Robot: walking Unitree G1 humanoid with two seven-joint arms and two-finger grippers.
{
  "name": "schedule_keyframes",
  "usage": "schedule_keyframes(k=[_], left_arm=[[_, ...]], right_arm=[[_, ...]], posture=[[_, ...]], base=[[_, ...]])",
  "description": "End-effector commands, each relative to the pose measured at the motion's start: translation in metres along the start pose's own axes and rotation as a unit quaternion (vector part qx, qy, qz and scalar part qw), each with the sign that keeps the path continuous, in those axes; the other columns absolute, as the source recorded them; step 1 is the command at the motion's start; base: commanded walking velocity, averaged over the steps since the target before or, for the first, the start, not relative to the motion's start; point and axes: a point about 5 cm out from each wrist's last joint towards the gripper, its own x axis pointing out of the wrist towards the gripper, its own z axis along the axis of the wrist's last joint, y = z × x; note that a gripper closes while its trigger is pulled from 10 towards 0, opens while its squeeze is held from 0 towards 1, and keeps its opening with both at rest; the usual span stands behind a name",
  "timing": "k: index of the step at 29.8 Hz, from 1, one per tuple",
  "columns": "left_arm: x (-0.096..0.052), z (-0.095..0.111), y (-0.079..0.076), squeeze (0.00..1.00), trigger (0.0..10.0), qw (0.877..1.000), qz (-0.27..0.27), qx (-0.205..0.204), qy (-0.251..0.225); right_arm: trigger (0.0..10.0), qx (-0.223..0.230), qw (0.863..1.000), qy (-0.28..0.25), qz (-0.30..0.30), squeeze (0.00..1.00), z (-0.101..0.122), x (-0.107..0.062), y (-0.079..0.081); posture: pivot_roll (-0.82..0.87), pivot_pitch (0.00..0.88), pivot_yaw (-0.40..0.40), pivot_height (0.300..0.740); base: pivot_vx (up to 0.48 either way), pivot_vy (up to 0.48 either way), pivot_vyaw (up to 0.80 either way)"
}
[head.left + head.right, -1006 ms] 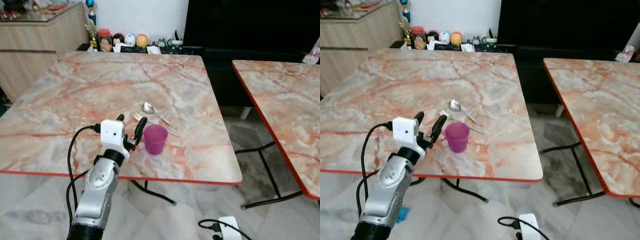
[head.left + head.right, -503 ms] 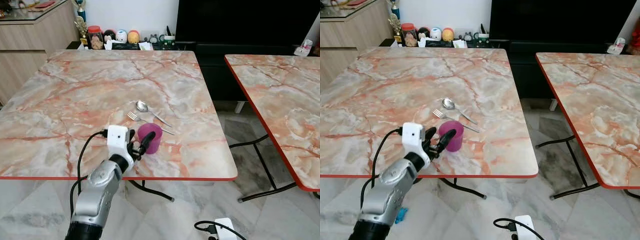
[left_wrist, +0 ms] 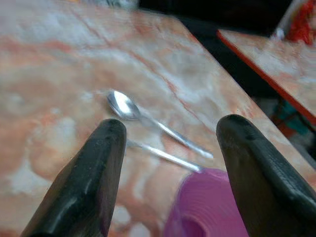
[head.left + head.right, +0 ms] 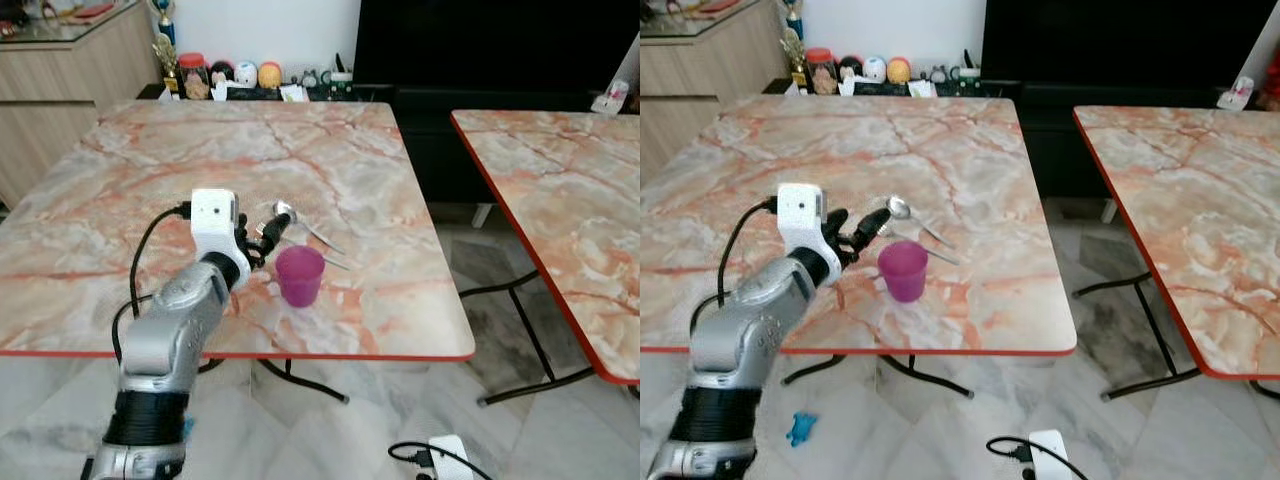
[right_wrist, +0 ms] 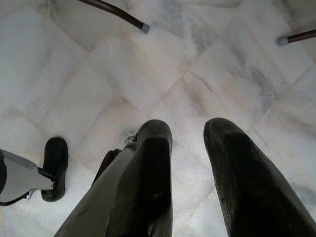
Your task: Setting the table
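At the frame's centre in the left eye view, a marble counter (image 4: 150,170) with a red rim stood on pale floor tiles (image 4: 350,430); a purple cup (image 4: 299,275) sat lower centre, just right of the left tool (image 4: 262,238). Through the left wrist view, that tool gaped wide and empty, framing a spoon (image 3: 123,105) and fork (image 3: 163,155). Below, the right wrist view showed the right tool (image 5: 187,143) parted, holding nothing, over the floor.

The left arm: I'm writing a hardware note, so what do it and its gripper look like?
The left arm has a rounded silver shell with a black ribbed cuff low down. A white box-shaped module sits at the wrist, and a black cable loops from it along the arm. The left gripper has two long black fingers, thick at the base and tapering to blunt, rounded tips.
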Motion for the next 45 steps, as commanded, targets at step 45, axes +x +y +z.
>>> schedule_keyframes(k=[45], left_arm=[[0.002, -0.035, -0.006, 0.00, 10.0, 0.990, 0.018, -0.023, 0.137]], right_arm=[[10.0, 0.002, 1.000, 0.001, 0.000, 0.00, 0.000, 0.000, 0.000]], posture=[[0.14, 0.005, -0.017, 0.740]], base=[[0.000, 0.000, 0.00]])
